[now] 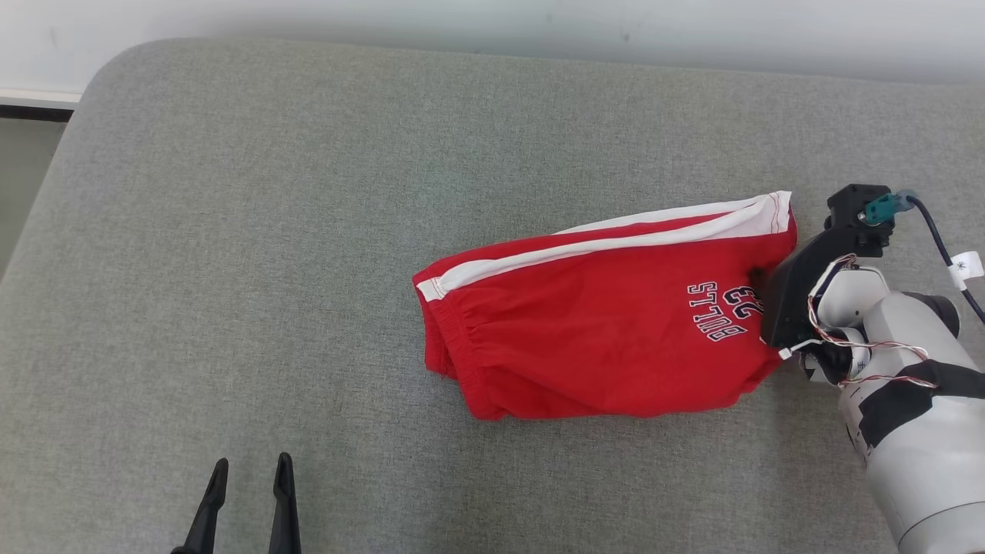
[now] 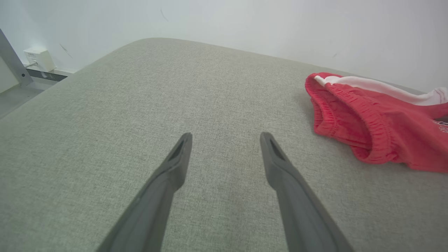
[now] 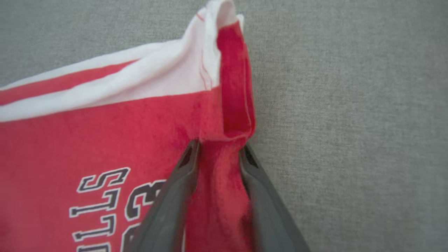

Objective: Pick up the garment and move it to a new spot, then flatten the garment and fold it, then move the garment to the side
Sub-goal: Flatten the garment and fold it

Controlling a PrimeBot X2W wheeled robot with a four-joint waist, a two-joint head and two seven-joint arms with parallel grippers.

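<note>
I have the red shorts (image 1: pixel 600 323) lying on the grey padded surface (image 1: pixel 308 231), a little toward 3 o'clock from the middle of the head view. The elastic waistband points to 9 o'clock and the leg hem to 3 o'clock. A white stripe runs along the 12 o'clock edge, and the "BULLS 23" lettering sits near the hem, turned on its side.

My right arm (image 1: pixel 908 400) comes in from 4 o'clock, and its black wrist housing covers the hem edge in the head view. Through the right wrist camera, the right gripper (image 3: pixel 219 144) has its two dark fingers pressed on either side of a raised ridge of red cloth at the hem. They are closing on it, and the cloth puckers at the fingertips.

The left gripper (image 1: pixel 252 460) rests at 7 o'clock, well apart from the shorts, its fingers spread wide with nothing in them. In its own wrist view the waistband lies off at 2 o'clock, with bare grey cloth between.

A pale wall (image 1: pixel 462 23) runs along 12 o'clock. A dark cable (image 1: pixel 935 238) with a white tag (image 1: pixel 966 265) loops off the right wrist. In the left wrist view, a small white box (image 2: pixel 38 59) sits on the wall at 10 o'clock.
</note>
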